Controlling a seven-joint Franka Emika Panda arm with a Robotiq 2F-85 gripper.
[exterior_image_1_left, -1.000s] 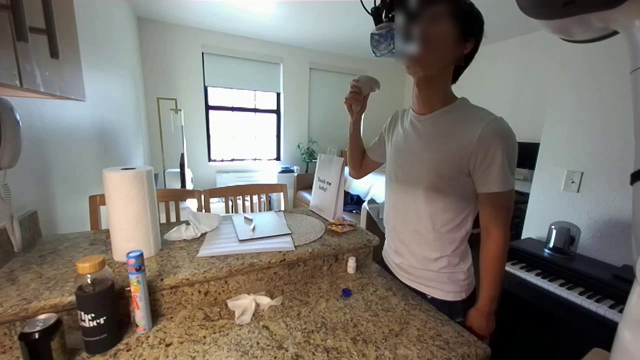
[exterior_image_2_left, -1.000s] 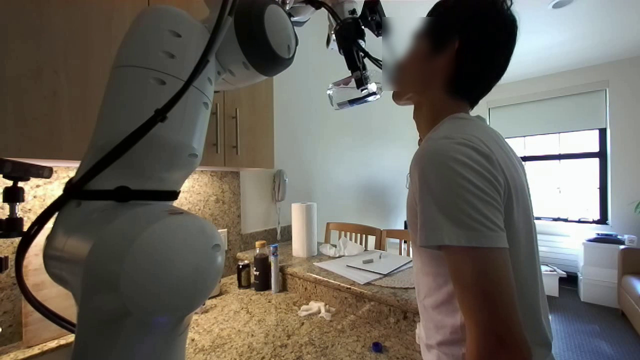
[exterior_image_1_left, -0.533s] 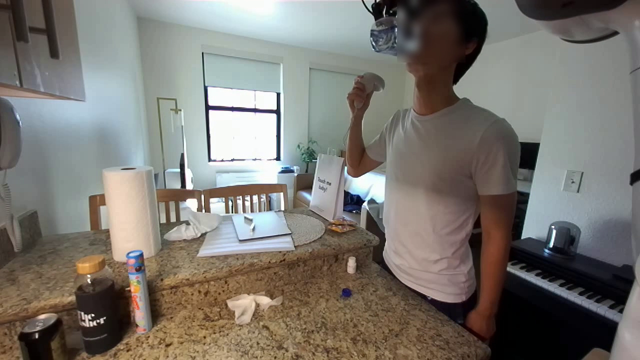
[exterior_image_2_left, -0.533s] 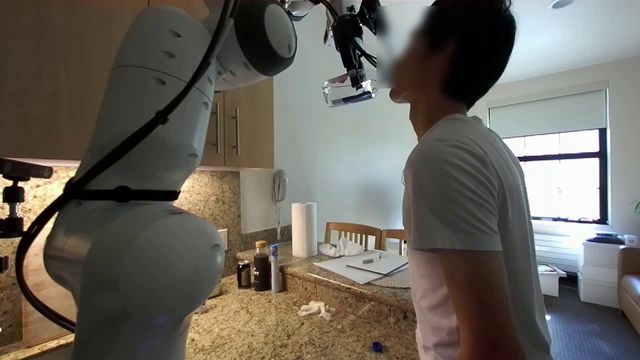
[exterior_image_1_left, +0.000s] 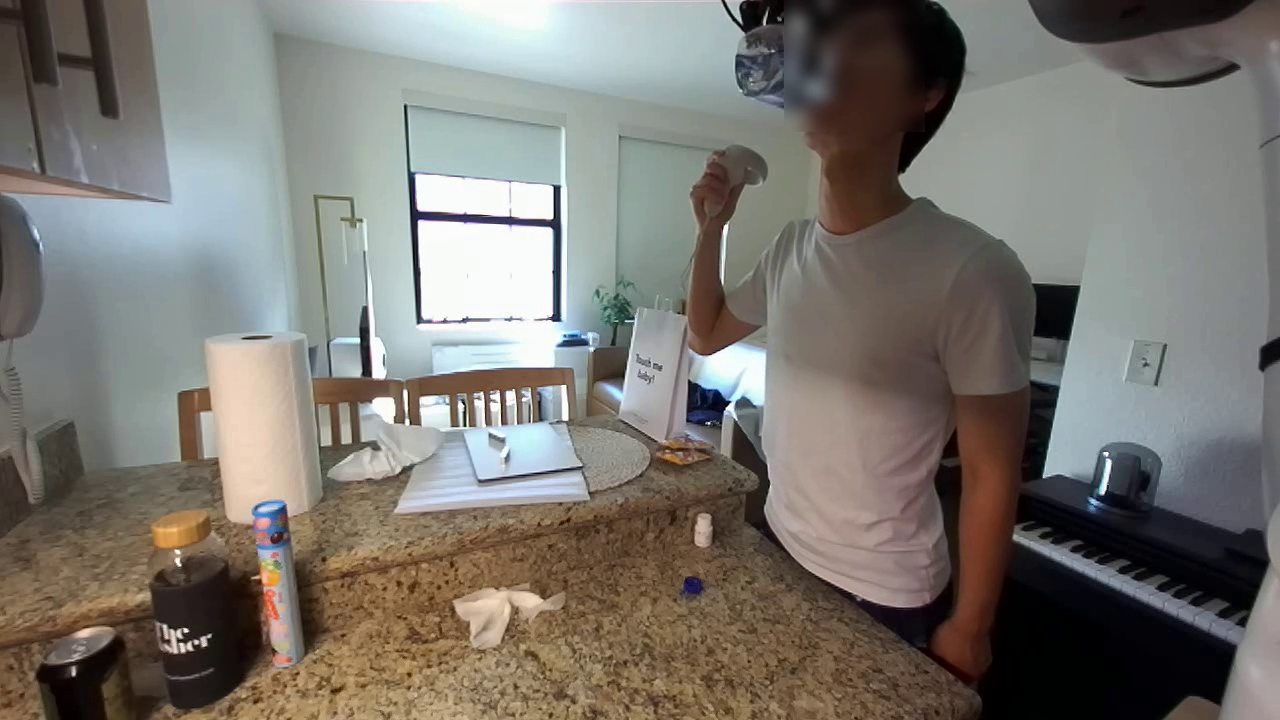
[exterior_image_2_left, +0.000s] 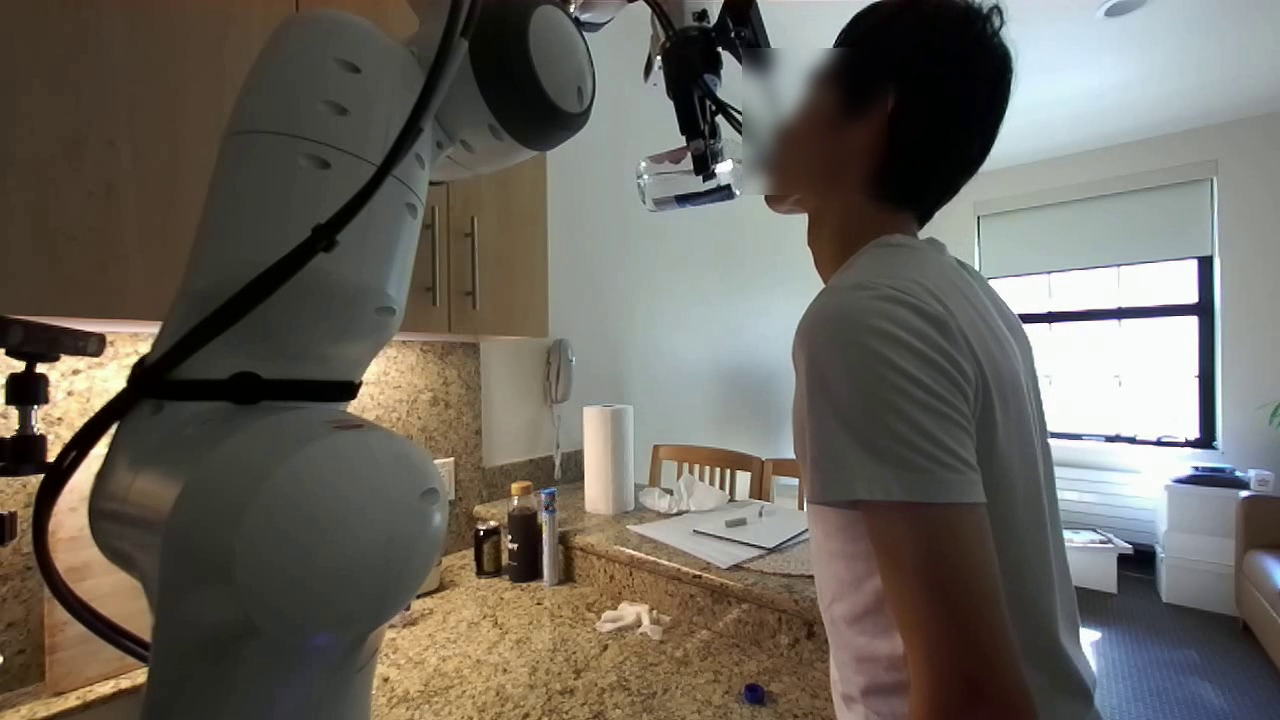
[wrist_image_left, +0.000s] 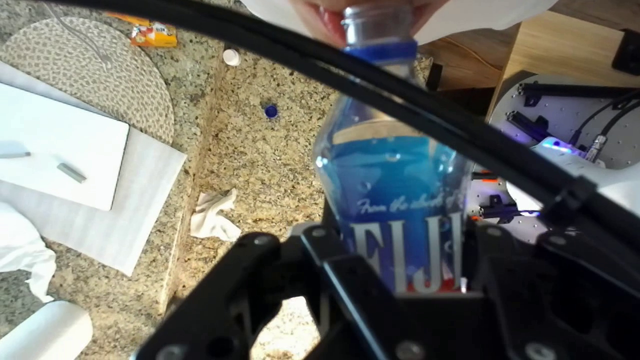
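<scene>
Blue cap (wrist_image_left: 270, 111) is off, claw (wrist_image_left: 400, 227) clamped round the bottle (wrist_image_left: 387, 165) by somebody's lips (wrist_image_left: 331, 25); not set down yet.

In an exterior view, the pale arm (exterior_image_2_left: 290, 480) rises up the left of the frame and bends over at a dark-ringed joint (exterior_image_2_left: 540, 75), and the black gripper (exterior_image_2_left: 706, 165) hangs at upper centre, pitched steeply downward and slightly right. In the wrist view, its fingers (wrist_image_left: 345, 285) reach up from the bottom edge, spaced apart yet closed in a grip. In an exterior view, a white link (exterior_image_1_left: 1255, 630) of the arm stands along the right edge.
</scene>
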